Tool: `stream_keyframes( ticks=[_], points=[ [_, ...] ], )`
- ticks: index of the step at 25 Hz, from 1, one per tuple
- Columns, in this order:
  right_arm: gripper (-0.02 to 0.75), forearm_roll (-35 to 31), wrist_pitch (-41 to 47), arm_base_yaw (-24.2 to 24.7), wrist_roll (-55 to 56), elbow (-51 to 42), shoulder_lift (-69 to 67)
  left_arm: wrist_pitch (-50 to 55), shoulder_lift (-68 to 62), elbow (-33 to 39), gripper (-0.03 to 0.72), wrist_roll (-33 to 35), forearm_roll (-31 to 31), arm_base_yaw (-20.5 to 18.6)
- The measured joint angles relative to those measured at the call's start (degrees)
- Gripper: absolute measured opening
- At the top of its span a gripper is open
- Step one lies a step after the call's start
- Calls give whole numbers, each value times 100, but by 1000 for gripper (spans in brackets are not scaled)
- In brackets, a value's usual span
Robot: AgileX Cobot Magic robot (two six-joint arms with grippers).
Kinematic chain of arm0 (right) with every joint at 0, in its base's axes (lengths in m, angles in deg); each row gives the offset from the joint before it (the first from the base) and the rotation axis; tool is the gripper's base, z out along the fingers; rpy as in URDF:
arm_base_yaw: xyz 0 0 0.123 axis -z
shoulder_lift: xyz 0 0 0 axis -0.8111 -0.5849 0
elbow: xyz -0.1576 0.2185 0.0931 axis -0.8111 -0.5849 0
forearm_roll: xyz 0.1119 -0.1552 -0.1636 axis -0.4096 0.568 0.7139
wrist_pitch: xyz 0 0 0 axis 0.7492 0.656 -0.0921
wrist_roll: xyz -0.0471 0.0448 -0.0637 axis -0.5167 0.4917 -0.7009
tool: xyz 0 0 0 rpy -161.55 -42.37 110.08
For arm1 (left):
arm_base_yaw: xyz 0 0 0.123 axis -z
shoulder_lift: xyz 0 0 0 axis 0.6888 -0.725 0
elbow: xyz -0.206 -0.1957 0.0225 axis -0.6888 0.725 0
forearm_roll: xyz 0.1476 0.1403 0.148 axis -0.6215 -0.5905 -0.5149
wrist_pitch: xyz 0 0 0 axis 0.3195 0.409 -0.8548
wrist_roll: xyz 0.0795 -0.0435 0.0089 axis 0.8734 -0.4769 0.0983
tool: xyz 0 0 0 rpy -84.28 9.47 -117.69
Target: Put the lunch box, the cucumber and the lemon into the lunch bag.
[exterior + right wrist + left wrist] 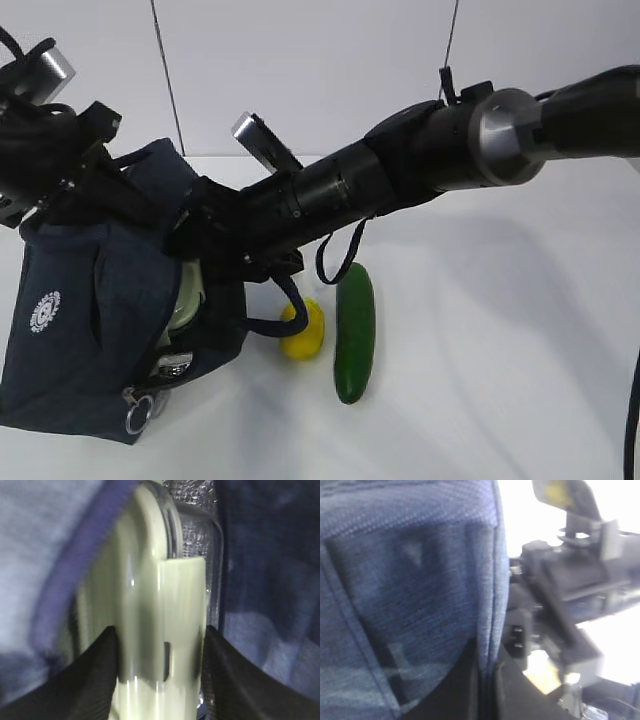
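White table (500,330) bears cucumber (354,332) lengthwise toward camera, beside lemon (305,332).

lunch box (155,605) and right gripper (160,665) fill bag mouth (190,300).

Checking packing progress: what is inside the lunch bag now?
The lunch box sits on edge inside the lunch bag, between the right gripper jaws. Deeper contents are hidden. Lemon and cucumber lie outside.
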Motion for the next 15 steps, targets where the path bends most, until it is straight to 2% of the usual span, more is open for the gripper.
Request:
stream_keyframes(
  ticks=[9, 15],
  points=[
    [354, -3, 64, -37, -254, 0, -12, 330, 0, -160, -3, 96, 220, 29],
    [354, -227, 77, -46, -336, 0, -12, 410, 0, -238, -3, 113, 287, 29]
  ],
)
